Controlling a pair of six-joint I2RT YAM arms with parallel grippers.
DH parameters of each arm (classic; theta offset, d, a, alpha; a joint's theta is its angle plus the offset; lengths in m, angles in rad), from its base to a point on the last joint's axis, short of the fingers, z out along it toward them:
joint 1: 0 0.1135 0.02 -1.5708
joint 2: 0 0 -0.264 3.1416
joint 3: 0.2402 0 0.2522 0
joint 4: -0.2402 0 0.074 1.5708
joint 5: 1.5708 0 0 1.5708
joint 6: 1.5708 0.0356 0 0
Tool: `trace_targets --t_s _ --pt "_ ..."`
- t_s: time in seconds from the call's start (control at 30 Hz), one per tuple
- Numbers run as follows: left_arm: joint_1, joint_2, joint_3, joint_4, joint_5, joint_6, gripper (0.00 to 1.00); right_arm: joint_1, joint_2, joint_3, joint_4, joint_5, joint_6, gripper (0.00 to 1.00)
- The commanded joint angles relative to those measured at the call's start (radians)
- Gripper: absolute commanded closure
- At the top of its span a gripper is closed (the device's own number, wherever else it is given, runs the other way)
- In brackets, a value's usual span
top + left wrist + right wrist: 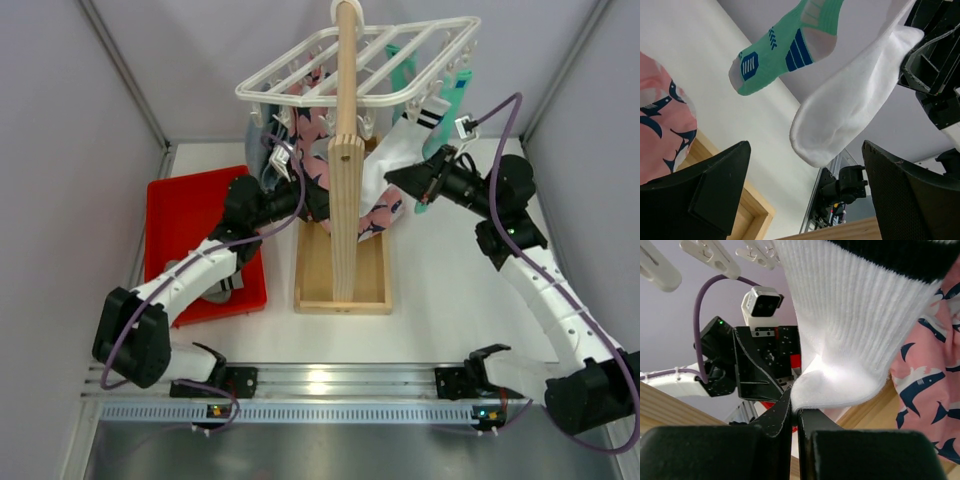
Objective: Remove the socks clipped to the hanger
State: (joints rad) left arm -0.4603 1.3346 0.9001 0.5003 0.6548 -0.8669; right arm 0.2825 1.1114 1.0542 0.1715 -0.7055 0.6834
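- The right gripper (794, 407) has its jaws pressed together on a fold at the lower edge of the white sock (850, 340). It is a thin pinch right at the fingertips, not a deep bite.
- From that pinch the white sock rises up and away from the gripper. Its long axis runs near upright, with the black-banded cuff at the top.
- The cuff end goes up to the hanger (360, 60), among the dangling clips (705, 255). The clip that holds it is at the banded cuff, so the release most likely needs a pull down and back toward the right arm, along the sock's length.
- Just beside the sock hangs the pink cloth (930, 380) — close enough to be dragged along.
- Beyond the sock is the left gripper (805, 150), jaws wide and holding nothing. The sock's loose toe dangles between its fingers without touching them.
- A teal sock (785, 50) hangs above it, apart — farther from the left gripper than the white sock's toe.
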Motion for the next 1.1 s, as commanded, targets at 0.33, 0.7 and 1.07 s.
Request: trace_targets --t_s 0.33,0.7,1.07 --pt "-0.044 0.185 0.031 0.704 0.124 -0.311 0.38 0.058 -0.045 -0.005 -0.070 0.070 0.002 1.00" --pt "-0.057 0.216 0.042 0.744 0.194 -0.422 1.00 -0.040 -0.073 0.280 -0.444 0.253 -0.208 0.41" --pt "-0.054 0.259 0.066 0.715 0.180 -0.386 0.24 -0.247 -0.041 0.403 -0.471 0.095 -0.185 0.38"
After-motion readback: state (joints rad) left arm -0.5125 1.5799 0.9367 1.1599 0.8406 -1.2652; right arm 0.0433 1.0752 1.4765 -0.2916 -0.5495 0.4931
